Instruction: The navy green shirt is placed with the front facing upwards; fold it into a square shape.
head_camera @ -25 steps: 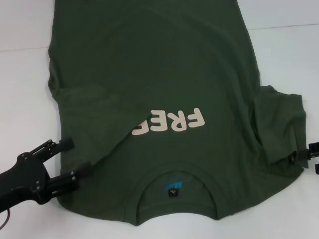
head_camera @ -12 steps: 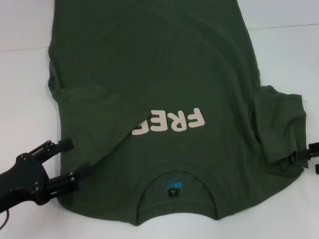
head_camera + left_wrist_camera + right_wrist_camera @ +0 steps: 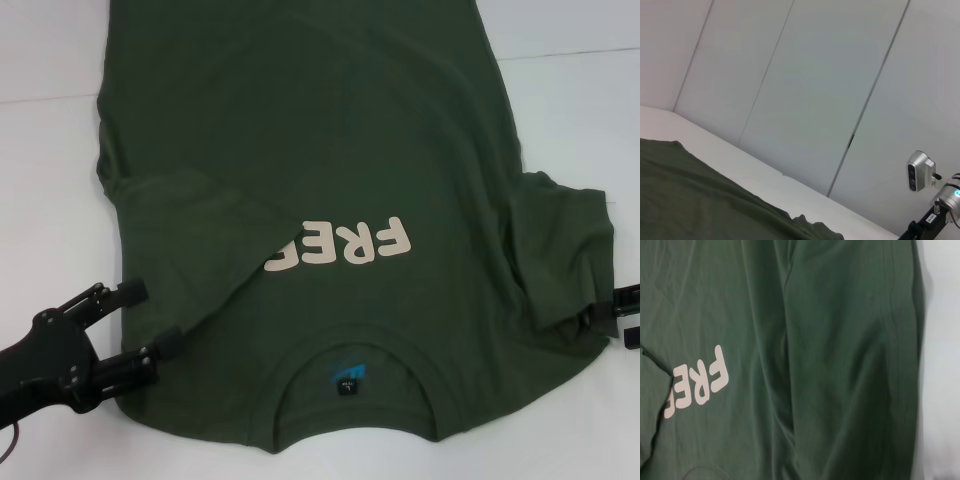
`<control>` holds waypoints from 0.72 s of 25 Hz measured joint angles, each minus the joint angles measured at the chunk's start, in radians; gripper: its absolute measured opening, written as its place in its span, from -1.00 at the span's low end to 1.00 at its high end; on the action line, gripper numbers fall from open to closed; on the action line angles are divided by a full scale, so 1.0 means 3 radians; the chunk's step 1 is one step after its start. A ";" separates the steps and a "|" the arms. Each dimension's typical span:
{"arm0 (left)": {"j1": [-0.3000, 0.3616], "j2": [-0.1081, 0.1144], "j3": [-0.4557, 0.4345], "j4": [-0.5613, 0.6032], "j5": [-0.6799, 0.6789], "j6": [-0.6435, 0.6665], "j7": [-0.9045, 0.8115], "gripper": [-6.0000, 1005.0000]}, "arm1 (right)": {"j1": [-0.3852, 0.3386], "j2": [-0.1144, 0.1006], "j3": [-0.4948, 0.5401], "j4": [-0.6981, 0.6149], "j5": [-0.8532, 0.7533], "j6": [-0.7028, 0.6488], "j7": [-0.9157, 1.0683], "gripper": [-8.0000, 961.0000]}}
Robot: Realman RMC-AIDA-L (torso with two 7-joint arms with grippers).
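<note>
The navy green shirt (image 3: pixel 320 130) lies front up on the white table (image 3: pixel 50 170), collar nearest me, blue neck label (image 3: pixel 345 378) showing. Its left sleeve (image 3: pixel 200 240) is folded inward over the chest and covers the end of the cream print (image 3: pixel 350 243). My left gripper (image 3: pixel 153 316) stands open at the near left shoulder edge, fingers spread well above the cloth. At the right sleeve's (image 3: pixel 565 250) hem, my right gripper (image 3: pixel 615 315) is only partly in frame. The right wrist view shows the shirt (image 3: pixel 840 365) and print (image 3: pixel 700 382) from above; the left wrist view catches a strip of shirt (image 3: pixel 690 200).
White table surrounds the shirt on the left, right (image 3: pixel 580 110) and near sides. A pale panelled wall (image 3: pixel 815 90) stands behind the table. The right arm's wrist camera (image 3: pixel 920 171) shows in the left wrist view.
My left gripper has stayed in place, still open. The shirt and the right gripper look unchanged.
</note>
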 joint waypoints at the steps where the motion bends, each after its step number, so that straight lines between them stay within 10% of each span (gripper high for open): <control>1: 0.0001 0.0000 0.0000 0.0000 0.0000 0.0000 0.0000 0.78 | 0.0000 0.0000 0.0000 0.0000 0.0001 0.0001 0.0000 0.51; 18: 0.0000 0.0000 0.0000 0.0002 -0.0004 0.0008 -0.0004 0.77 | -0.0030 -0.0032 -0.0023 0.0000 -0.0007 0.0013 0.0005 0.22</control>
